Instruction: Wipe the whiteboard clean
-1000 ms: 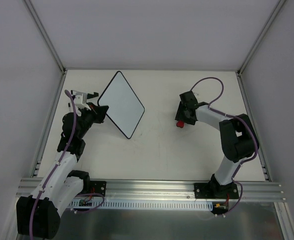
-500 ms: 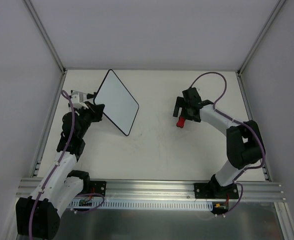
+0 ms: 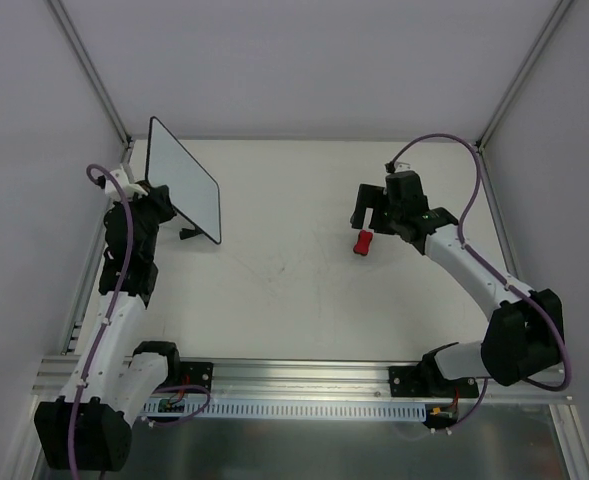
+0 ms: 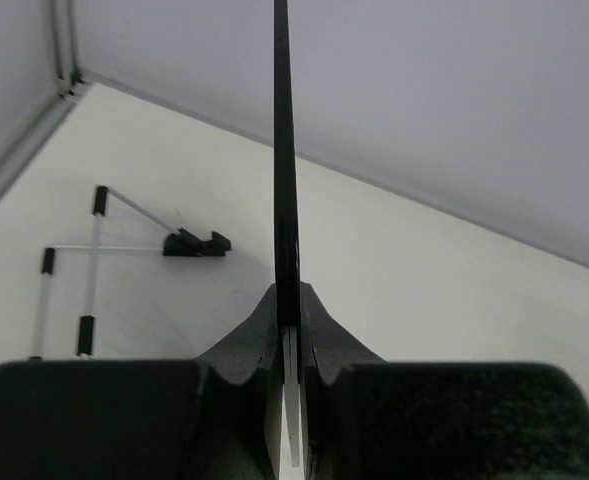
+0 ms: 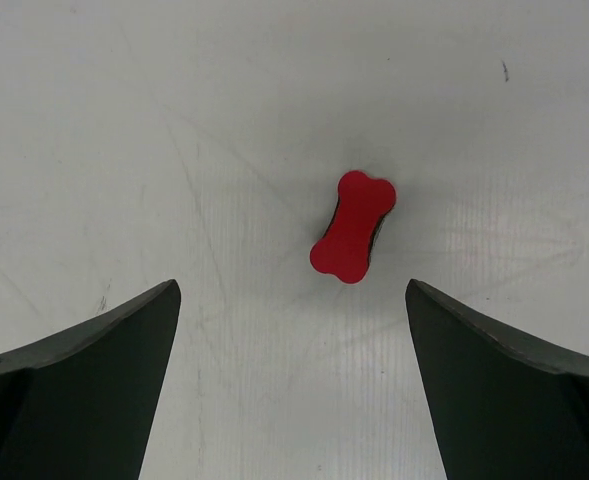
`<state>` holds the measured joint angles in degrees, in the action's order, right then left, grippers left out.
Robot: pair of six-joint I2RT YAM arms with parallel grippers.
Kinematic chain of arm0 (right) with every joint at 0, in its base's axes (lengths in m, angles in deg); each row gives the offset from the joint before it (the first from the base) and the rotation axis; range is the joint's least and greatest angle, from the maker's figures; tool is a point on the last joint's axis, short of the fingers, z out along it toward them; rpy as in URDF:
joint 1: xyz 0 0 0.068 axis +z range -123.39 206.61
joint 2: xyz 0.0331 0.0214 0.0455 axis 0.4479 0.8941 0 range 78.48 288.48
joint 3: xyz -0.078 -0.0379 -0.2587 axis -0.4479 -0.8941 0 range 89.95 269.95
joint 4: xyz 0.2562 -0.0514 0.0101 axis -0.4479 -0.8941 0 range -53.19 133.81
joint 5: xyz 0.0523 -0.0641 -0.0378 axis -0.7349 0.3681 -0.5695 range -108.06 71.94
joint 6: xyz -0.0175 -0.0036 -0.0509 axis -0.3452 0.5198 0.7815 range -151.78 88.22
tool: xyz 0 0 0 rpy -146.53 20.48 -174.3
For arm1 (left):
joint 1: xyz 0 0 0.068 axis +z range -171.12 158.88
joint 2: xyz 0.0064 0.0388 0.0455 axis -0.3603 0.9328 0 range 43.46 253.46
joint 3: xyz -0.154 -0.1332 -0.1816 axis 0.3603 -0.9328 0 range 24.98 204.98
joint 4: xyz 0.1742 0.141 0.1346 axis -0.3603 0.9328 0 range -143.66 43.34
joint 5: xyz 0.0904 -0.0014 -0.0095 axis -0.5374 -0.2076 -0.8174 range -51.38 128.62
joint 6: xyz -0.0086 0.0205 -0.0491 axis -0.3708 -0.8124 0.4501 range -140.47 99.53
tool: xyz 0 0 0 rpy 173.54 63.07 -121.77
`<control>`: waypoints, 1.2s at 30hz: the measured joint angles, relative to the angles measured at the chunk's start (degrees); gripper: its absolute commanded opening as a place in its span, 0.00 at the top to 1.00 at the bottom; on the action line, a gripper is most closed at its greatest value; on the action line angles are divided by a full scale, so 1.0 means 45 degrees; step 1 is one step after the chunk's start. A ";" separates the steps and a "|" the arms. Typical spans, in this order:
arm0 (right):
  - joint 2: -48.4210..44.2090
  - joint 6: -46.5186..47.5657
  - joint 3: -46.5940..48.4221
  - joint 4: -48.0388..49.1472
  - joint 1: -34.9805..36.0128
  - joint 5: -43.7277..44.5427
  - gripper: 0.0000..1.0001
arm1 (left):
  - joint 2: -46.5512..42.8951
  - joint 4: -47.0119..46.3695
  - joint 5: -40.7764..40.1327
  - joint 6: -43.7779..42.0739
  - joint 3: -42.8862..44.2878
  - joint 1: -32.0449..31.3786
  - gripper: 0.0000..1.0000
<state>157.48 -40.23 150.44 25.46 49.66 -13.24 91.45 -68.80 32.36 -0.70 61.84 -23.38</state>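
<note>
Left pincer [image 3: 164,205] is clenched on the whiteboard [image 3: 184,180], gripping one edge near a corner. The board is held up off the desk [image 3: 294,300] at the far left, tilted, with its white face toward the middle of the desk. In the left wrist view the whiteboard [image 4: 284,150] shows edge-on as a thin black line running up from the left pincer [image 4: 288,300], both fingers tight against it. A thin wire stand [image 4: 196,242] with black tips stands upright on the desk just past the board, apart from it.

Right pincer [image 3: 367,208] is released, jaws spread wide, holding nothing. It hangs over the red bone-shaped eraser [image 3: 362,242], which lies on the desk right of centre, well apart from the board. In the right wrist view the eraser [image 5: 352,226] sits between and beyond the fingers of the right pincer [image 5: 292,287], touching neither. Faint scuffs mark the desk around it.
</note>
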 measured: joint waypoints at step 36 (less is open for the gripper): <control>-0.0899 0.0617 -0.1137 -0.0121 0.0000 -0.1282 0.01 | 0.3230 -0.2516 0.1715 0.0097 0.0801 0.3949 1.00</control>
<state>153.44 -37.46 145.32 24.92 49.66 -19.01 105.98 -80.12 40.08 -0.27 65.45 -5.61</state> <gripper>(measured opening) 0.990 0.046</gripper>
